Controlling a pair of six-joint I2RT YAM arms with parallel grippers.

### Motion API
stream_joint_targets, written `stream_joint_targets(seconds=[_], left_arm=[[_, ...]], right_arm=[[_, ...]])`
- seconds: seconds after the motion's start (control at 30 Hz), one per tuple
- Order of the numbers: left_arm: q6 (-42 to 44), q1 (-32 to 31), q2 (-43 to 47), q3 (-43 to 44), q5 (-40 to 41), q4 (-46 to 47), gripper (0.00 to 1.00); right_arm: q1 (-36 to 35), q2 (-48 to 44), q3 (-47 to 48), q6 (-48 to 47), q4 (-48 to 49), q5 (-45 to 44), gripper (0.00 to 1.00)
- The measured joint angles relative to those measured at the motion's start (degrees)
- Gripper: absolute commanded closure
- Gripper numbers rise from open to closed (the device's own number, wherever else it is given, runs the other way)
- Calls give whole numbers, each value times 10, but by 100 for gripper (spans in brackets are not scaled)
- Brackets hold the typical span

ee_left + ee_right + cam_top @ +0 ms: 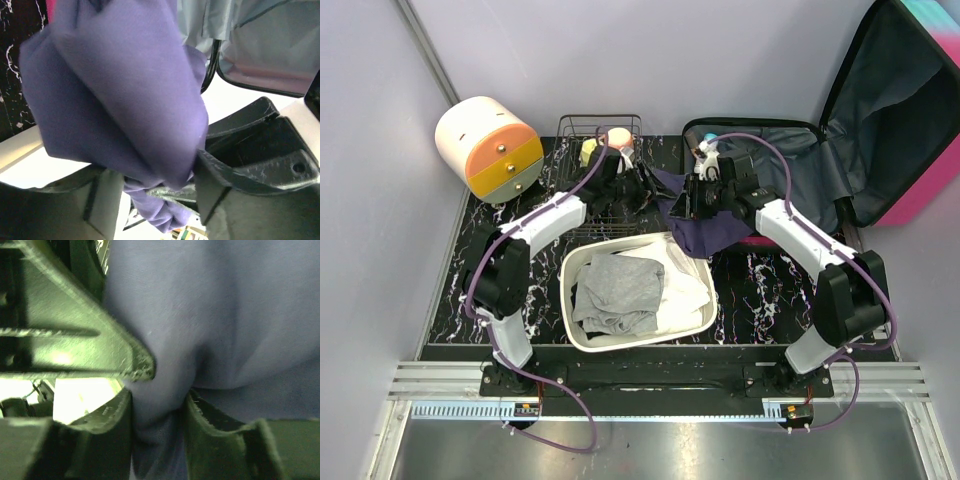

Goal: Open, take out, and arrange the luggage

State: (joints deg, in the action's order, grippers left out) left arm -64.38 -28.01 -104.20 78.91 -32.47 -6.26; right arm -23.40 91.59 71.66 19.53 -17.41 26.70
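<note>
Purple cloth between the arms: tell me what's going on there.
Both arms are on the purple cloth, held up between the open suitcase and the white tub. The right pincer pinches a fold of it. The left pincer has cloth between its jaws; whether it grips is unclear. The tub already holds grey and white clothes.

Pale walls (620, 50) (plain) around black marbled table (770, 290).

Arms (548, 222) white with black joints; purple cables (750, 136); matte black fingers (250, 165).
</note>
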Motion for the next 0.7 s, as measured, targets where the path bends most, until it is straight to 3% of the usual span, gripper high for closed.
stream_joint_targets(seconds=[0.03,0.07,0.13,0.27,0.43,0.57,0.7], left_arm=[[-1,2,-1,-3,-4,6,69],[-5,5,-1,-6,-5,9,87],[-1,14,-1,-13,-12,9,100],[43,36,-1,-17,-16,-42,100],[145,44,0,15,2,-147,100],[233,49,0,64,24,-221,100],[304,53,0,101,44,-280,100]], right_arm=[[-1,0,0,-6,0,4,40],[-2,0,0,-9,-1,6,35],[-5,-4,2,-30,-9,15,20],[13,-29,24,-72,-69,47,5],[142,-23,144,-103,-160,92,0],[250,70,280,-119,-224,106,0],[305,189,362,-136,-290,119,0]])
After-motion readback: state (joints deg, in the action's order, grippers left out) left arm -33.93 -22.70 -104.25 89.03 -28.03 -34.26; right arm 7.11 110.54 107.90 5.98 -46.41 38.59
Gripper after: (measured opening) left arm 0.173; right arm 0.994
